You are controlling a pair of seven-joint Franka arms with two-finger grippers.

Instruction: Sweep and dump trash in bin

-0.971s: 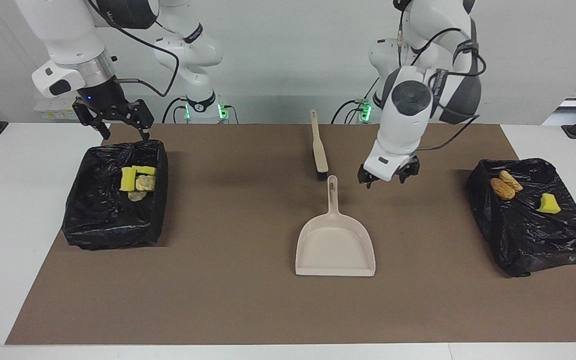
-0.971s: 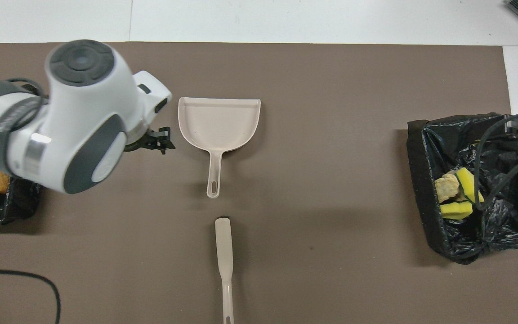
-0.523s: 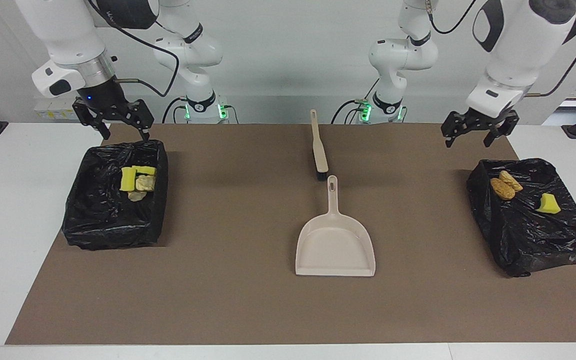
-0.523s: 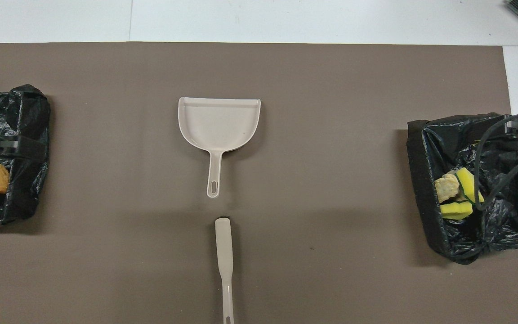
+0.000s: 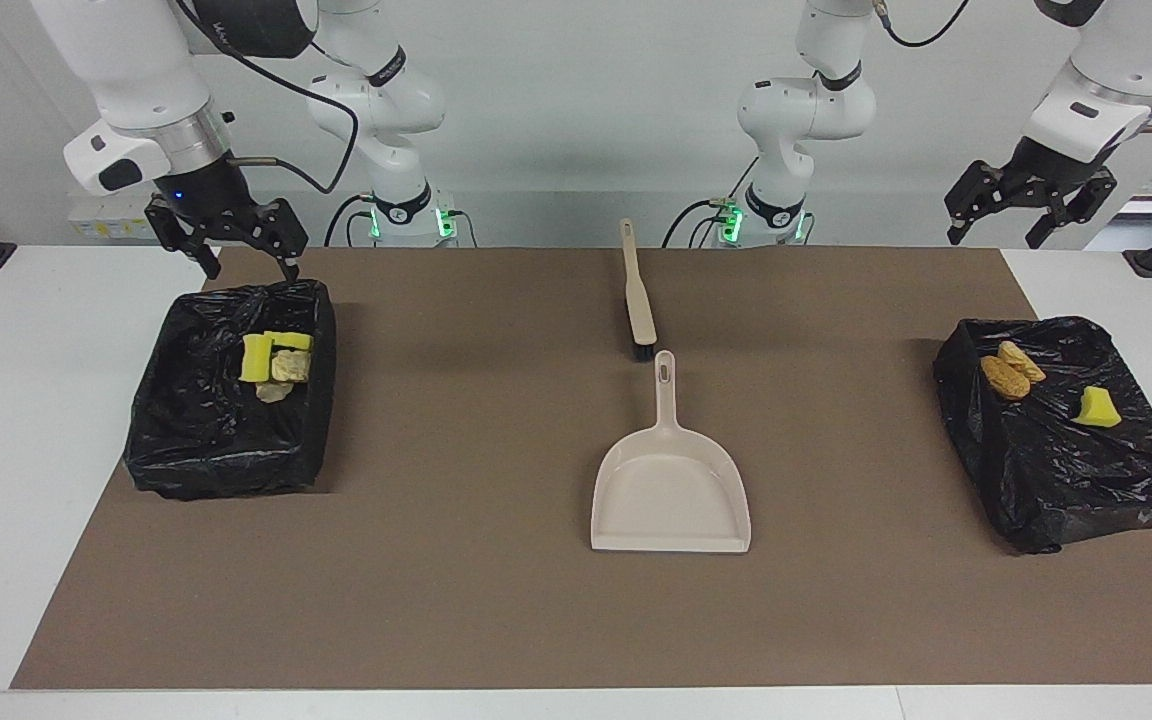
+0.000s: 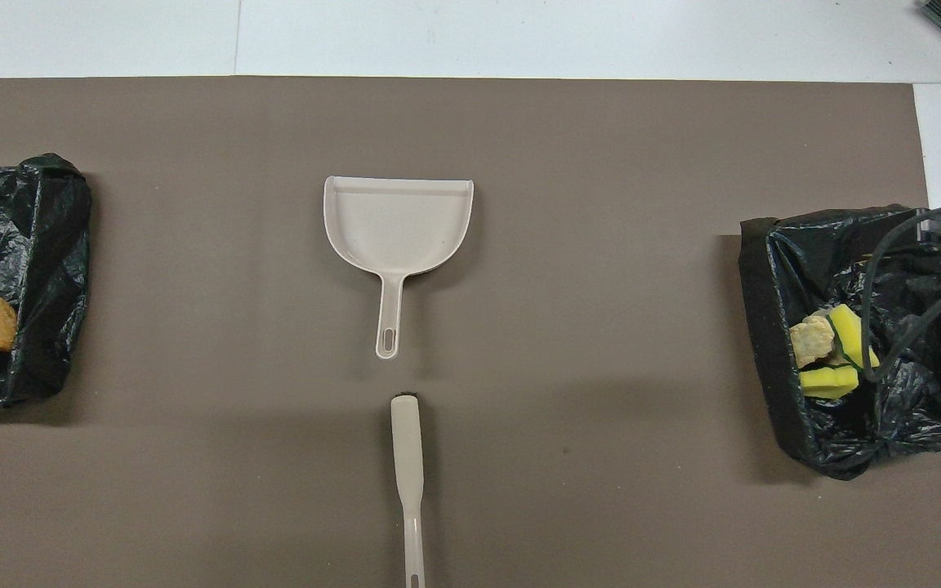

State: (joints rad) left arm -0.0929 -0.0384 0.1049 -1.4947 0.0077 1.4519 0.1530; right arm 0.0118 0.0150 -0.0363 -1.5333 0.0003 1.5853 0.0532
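Note:
The trash lies in two black-bagged bins. The bin (image 5: 226, 440) at the right arm's end holds yellow sponge chunks (image 5: 256, 358) and a pale pastry piece (image 5: 289, 367); it also shows in the overhead view (image 6: 773, 327). The bin (image 5: 1066, 470) at the left arm's end holds two golden-brown pieces (image 5: 1006, 378) and a yellow sponge chunk (image 5: 1098, 407). My right gripper (image 5: 248, 266) is open and empty, raised high over its bin. My left gripper (image 5: 996, 236) is open and empty, raised high over the table at its own end.
The beige dustpan (image 5: 671, 490) lies mid-mat, handle toward the robots, and shows in the overhead view (image 6: 397, 220). The beige brush (image 5: 639, 300) lies just nearer to the robots, in line with it. The brown mat (image 5: 436, 560) covers the white table.
My left arm has swung away from beside the dustpan's handle, up and out to its own end of the table. The right arm, dustpan, brush and trash have not moved.

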